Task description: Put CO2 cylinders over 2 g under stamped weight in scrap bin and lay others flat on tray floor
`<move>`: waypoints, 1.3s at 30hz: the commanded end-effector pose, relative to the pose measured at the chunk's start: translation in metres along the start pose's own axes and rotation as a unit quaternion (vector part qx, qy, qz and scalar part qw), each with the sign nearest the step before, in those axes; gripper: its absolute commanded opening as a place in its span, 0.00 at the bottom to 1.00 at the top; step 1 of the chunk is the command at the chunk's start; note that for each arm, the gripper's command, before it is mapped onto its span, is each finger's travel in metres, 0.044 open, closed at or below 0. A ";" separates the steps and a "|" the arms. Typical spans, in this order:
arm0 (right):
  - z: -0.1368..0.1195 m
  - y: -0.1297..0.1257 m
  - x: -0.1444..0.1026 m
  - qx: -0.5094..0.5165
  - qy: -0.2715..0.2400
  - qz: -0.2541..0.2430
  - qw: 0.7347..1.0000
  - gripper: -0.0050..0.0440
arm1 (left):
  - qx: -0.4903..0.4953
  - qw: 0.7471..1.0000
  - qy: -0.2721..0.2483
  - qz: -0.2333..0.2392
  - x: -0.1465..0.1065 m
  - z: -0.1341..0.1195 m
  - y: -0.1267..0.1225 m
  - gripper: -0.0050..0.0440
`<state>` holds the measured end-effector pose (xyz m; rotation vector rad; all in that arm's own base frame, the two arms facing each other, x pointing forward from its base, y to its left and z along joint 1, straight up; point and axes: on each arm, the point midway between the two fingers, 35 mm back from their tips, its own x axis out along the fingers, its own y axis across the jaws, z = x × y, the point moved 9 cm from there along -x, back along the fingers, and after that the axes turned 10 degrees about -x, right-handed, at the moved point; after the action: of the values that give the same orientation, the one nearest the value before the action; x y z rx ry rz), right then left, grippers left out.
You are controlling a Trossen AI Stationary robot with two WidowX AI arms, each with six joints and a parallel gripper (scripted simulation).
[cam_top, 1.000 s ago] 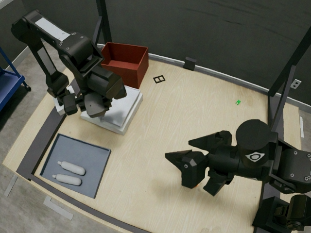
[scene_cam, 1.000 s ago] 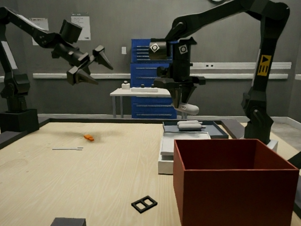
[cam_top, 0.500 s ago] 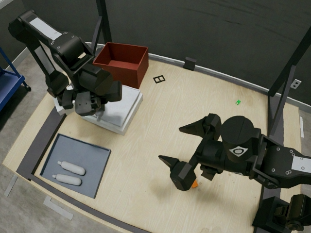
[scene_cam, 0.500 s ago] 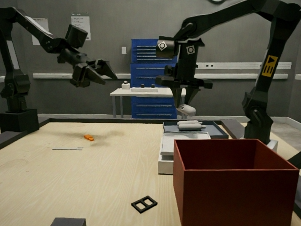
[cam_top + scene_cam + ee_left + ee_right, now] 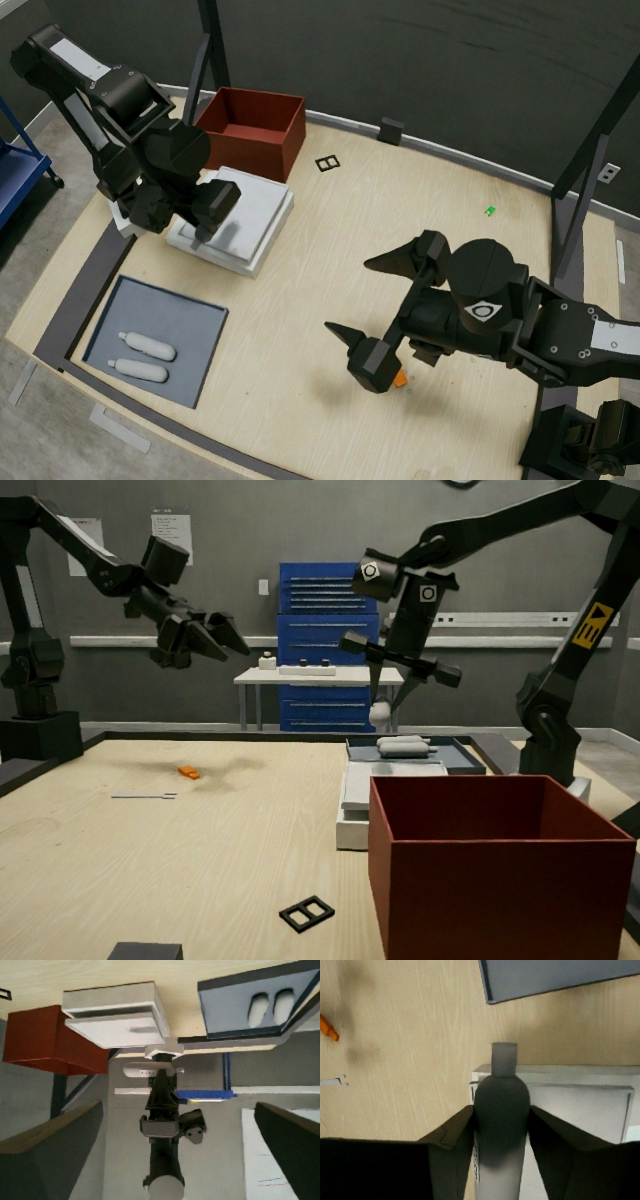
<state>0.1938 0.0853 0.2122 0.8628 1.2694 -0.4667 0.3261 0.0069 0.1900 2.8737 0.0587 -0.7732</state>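
Cylinder in hand, a pale CO2 cylinder (image 5: 379, 714) (image 5: 145, 1069) (image 5: 502, 1145), is held clear above the scale (image 5: 258, 211) (image 5: 355, 790) (image 5: 117, 1030) (image 5: 575, 1105), left of centre in the top view, where it is mostly hidden by the arm. The right gripper (image 5: 204, 229) (image 5: 381, 699) (image 5: 162, 1067) (image 5: 500, 1112) is closed on its body, one finger along each side, with the neck left free; the left gripper (image 5: 346, 293) (image 5: 237, 656) (image 5: 177, 1108) is spread wide with nothing between its fingers. The next step is probably a weighing. For that, the cylinder is best levelled and centred over the pan, lowered slowly until its side bears evenly, and let go only then, lest it roll off. The fingers should be drawn fully clear before any figure is trusted, since the least touch would spoil so fine a comparison. No weight can be read here, and the stamped marking is too small to make out, so bin or tray cannot be decided yet. The scrap bin (image 5: 245, 149) (image 5: 496, 893) (image 5: 35, 1035) stands beyond the scale, upper left in the top view; in the tray (image 5: 170, 310) (image 5: 361, 751) (image 5: 225, 1010) (image 5: 560, 980), lower left there, two cylinders are laid side by side.
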 end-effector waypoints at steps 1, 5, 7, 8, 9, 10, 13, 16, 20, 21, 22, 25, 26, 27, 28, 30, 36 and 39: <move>-0.003 -0.002 -0.005 0.036 -0.016 0.026 0.999 0.00 | 0.000 1.000 0.011 0.003 -0.002 -0.007 0.002 1.00; -0.003 0.002 -0.006 0.041 -0.018 0.029 0.999 0.00 | 0.000 1.000 0.011 0.003 -0.002 -0.007 0.002 1.00; -0.001 0.009 -0.006 0.041 -0.018 0.031 0.998 0.00 | 0.000 1.000 0.011 0.003 -0.002 -0.007 0.002 1.00; 0.000 0.014 -0.004 0.041 -0.018 0.032 0.998 0.00 | 0.000 1.000 0.011 0.003 -0.002 -0.007 0.002 1.00; 0.000 0.014 -0.004 0.041 -0.018 0.032 0.998 0.00 | 0.000 1.000 0.011 0.003 -0.002 -0.007 0.002 1.00; 0.000 0.014 -0.004 0.041 -0.018 0.032 0.998 0.00 | 0.000 1.000 0.011 0.003 -0.002 -0.007 0.002 1.00; 0.005 0.032 0.001 0.042 -0.017 0.033 0.998 0.00 | 0.000 1.000 0.011 0.003 -0.002 -0.007 0.002 1.00; 0.012 0.057 0.008 0.041 -0.017 0.033 0.998 0.00 | 0.000 1.000 0.011 0.003 -0.002 -0.007 0.002 1.00; 0.020 0.084 0.017 0.041 -0.017 0.034 0.998 0.00 | 0.000 1.000 0.011 0.003 -0.002 -0.007 0.002 1.00; 0.021 0.091 0.019 0.041 -0.018 0.035 0.998 0.00 | 0.000 1.000 0.011 0.003 -0.002 -0.007 0.002 1.00; 0.023 0.096 0.021 0.041 -0.018 0.035 0.998 0.00 | 0.000 1.000 0.011 0.003 -0.002 -0.007 0.002 1.00; 0.026 0.107 0.024 0.041 -0.018 0.034 0.998 0.00 | 0.000 1.000 0.011 0.003 -0.002 -0.007 0.002 1.00; 0.026 0.107 0.024 0.041 -0.018 0.034 0.998 0.00 | 0.000 1.000 0.011 0.003 -0.002 -0.007 0.002 1.00; 0.026 0.107 0.024 0.041 -0.018 0.034 0.998 0.00 | 0.000 1.000 0.011 0.003 -0.002 -0.007 0.002 1.00; 0.026 0.110 0.025 0.041 -0.018 0.034 0.998 0.00 | 0.000 1.000 0.011 0.003 -0.002 -0.007 0.002 1.00; 0.027 0.113 0.026 0.041 -0.018 0.035 0.998 0.00 | 0.000 1.000 0.011 0.003 -0.002 -0.007 0.002 1.00; 0.028 0.114 0.028 0.041 -0.017 0.032 0.998 0.00 | 0.000 1.000 0.011 0.003 -0.002 -0.007 0.002 1.00; 0.028 0.118 0.025 0.041 -0.017 0.032 0.998 0.00 | 0.000 1.000 0.011 0.003 -0.002 -0.007 0.002 1.00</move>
<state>0.2989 0.1357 0.2091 0.9348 1.2265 -0.5143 0.3261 0.0069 0.1900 2.8738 0.0587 -0.7731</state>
